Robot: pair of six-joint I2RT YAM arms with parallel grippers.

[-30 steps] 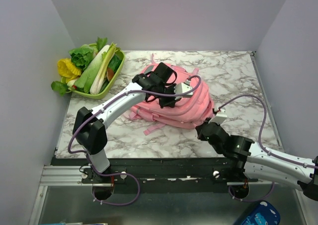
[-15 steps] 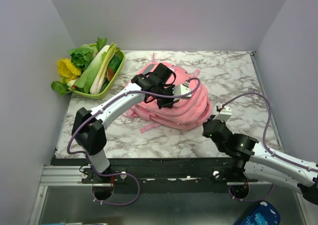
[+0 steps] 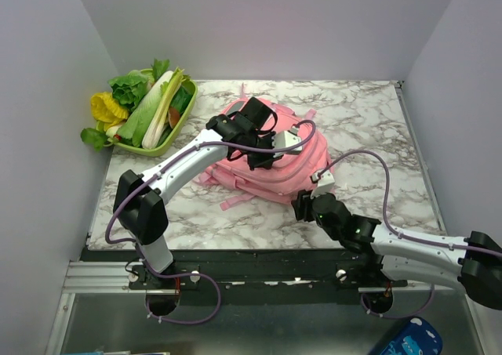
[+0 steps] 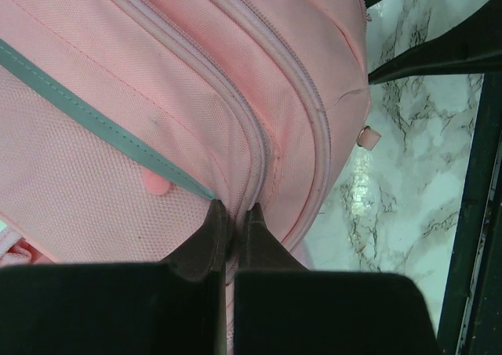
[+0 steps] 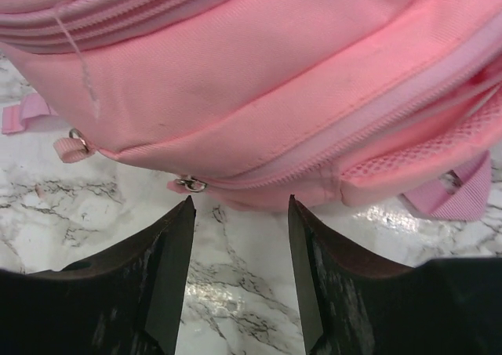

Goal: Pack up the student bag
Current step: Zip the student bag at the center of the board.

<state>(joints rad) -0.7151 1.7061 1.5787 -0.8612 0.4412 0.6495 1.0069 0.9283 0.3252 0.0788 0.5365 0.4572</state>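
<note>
Pink fabric fills our view: the bag (image 3: 271, 181) lies flat mid-table on white marble (image 3: 376, 112), with a green tray (image 3: 161, 145) of vegetables at the far left corner. We see the left gripper (image 4: 232, 214) closed tight, tips pressed on the bag's zip seam; whether it pinches a pull we cannot tell. The right gripper (image 5: 239, 206) stands open and empty, just before the bag's near edge.

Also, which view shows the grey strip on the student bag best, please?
The left wrist view: the grey strip runs diagonally across the student bag, close and sharp. In the top external view I cannot make it out under the left arm; the right wrist view shows only pink fabric and zips.
</note>
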